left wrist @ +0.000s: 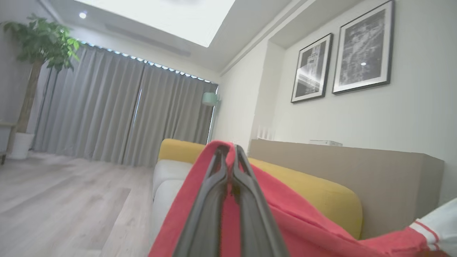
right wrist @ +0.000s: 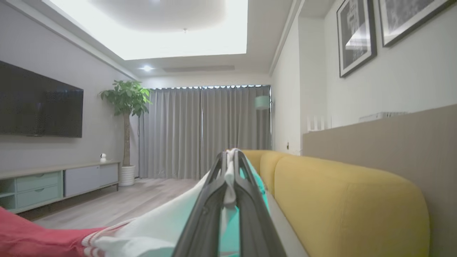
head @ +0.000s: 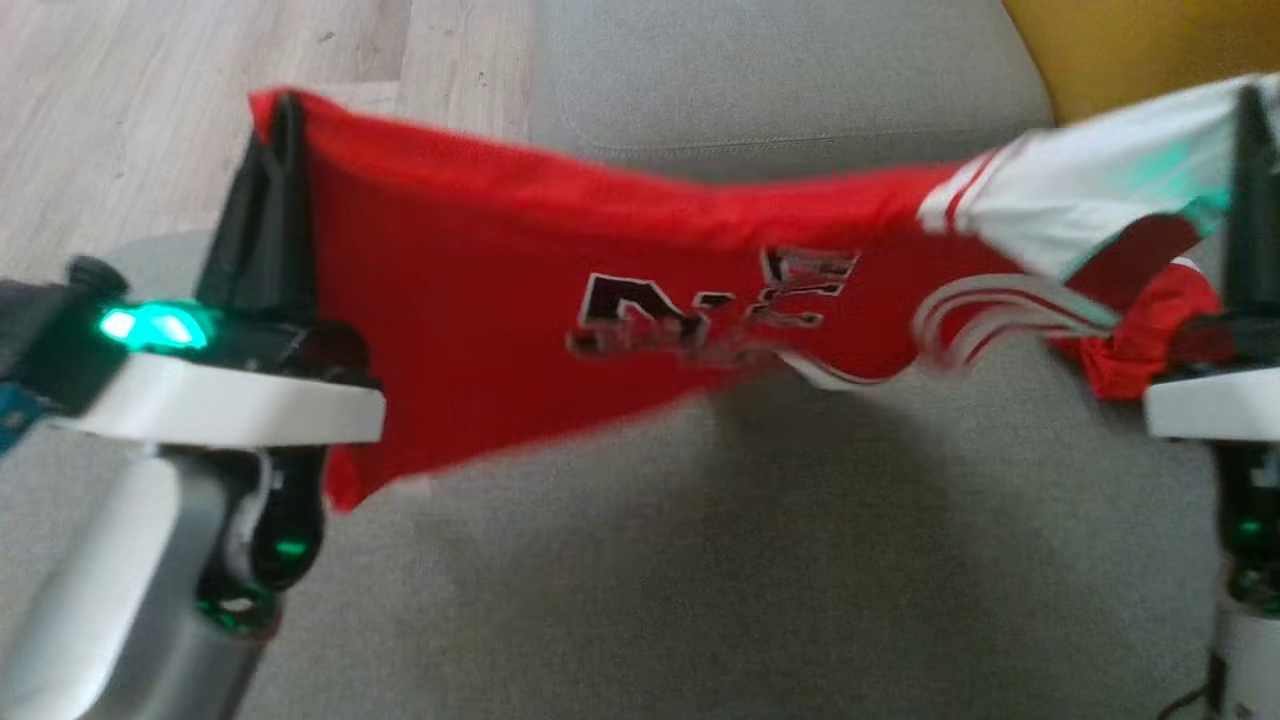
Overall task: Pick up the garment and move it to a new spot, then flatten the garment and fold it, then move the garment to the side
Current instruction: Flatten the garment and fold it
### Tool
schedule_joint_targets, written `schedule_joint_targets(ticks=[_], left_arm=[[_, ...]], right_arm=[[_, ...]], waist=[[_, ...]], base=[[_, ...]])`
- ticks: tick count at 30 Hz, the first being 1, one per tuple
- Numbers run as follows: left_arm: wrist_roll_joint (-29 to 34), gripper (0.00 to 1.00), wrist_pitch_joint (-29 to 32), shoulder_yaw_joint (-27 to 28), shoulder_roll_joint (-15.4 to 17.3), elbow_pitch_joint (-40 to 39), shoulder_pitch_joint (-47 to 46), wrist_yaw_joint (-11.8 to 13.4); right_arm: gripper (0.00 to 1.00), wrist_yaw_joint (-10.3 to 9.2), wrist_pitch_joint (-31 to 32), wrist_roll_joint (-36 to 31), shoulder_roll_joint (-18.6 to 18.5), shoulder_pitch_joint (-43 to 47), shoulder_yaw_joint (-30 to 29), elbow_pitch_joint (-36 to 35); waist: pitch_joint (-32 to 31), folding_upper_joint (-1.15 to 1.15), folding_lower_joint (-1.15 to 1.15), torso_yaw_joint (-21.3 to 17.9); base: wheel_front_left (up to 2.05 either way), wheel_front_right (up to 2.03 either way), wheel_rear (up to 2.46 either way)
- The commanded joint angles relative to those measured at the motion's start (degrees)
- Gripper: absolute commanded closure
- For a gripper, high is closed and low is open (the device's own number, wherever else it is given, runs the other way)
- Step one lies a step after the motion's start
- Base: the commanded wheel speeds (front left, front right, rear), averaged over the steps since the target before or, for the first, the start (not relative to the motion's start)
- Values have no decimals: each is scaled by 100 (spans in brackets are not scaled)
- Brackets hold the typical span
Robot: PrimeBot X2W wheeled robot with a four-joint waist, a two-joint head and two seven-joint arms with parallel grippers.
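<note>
Two dark-fingered grippers hold the red sports jersey with black lettering and white striped trim stretched between them in the air, above the grey fabric sofa seat and clear of it. The left gripper has its jaws clamped together on a red corner of the cloth, and the right gripper is pinched shut on the white end. The left wrist view shows red fabric squeezed between the closed fingers, and the right wrist view shows white fabric the same way. This looks like the carrying step, or the start of flattening: the garment is lifted and spread but not yet laid down. The next move probably calls for lowering both arms together, keeping the top edge taut so the hanging lower edge meets the cushion first and the body unrolls without bunching. The jersey sags in the middle, hangs lowest near the left arm, and is gathered into a crumpled knot beside the right one. Its lettering is blurred and reads sideways from the head view.
</note>
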Motion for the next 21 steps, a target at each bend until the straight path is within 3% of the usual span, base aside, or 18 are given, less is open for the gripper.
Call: schedule_joint_targets(ticks=[1,6,11,17,21], left_arm=[[93,100,184,331,312,-467,-470,75],[116,100,796,405,673,-1140,-813,189],[105,100,1171,380,855,-1164,-1067,190],[-112,100,1408,307,784,-553,-1378,85],[-168,100,1517,339,745,165,-1986,-40]], right_arm=[[100,37,125,51,-71,-224,69,-470],[100,37,417,21,-161,-390,-77,-1184],[100,37,641,38,-280,-696,-98,-1276],[100,37,813,134,-434,-1184,136,-502],[100,37,667,43,-517,-2048,316,403]], waist=[[-3,0,1,-3],[37,0,1,-18],[169,0,1,-61],[567,0,1,-105],[1065,0,1,-178]], base=[[0,0,0],[0,0,0],[0,0,0],[0,0,0],[0,0,0]])
